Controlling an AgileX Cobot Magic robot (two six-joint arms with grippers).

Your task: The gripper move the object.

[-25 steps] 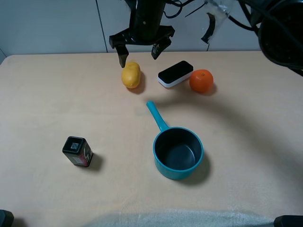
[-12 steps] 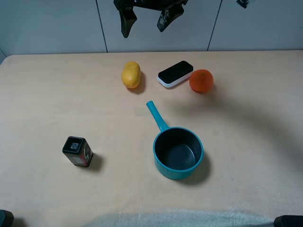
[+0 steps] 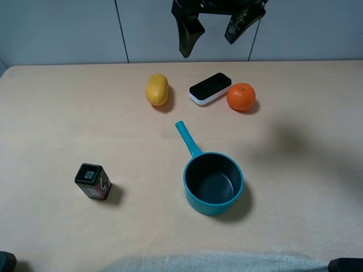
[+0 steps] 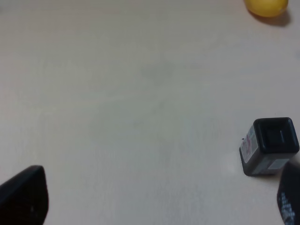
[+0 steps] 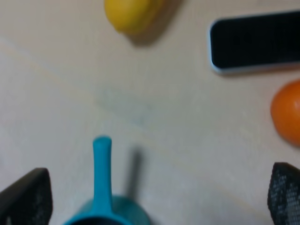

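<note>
The yellow oblong object [image 3: 157,89] lies on the tan table at the back, left of centre; it also shows in the right wrist view [image 5: 131,14] and the left wrist view [image 4: 266,6]. My right gripper [image 3: 211,31] hangs open and empty high above the table, behind and to the right of the object and apart from it; its two dark fingers sit wide apart in the right wrist view [image 5: 154,201]. My left gripper [image 4: 157,206] is open and empty over bare table near a black box, and does not show in the exterior view.
A black-and-white eraser-like block [image 3: 210,88] and a round orange [image 3: 241,97] lie right of the yellow object. A teal saucepan [image 3: 210,207] stands at centre front, its handle [image 5: 102,173] pointing back. A small black box [image 3: 92,181] stands front left.
My right gripper, which was above the yellow object a second ago, has risen higher and shifted right, still open. The object stays where it lay.
</note>
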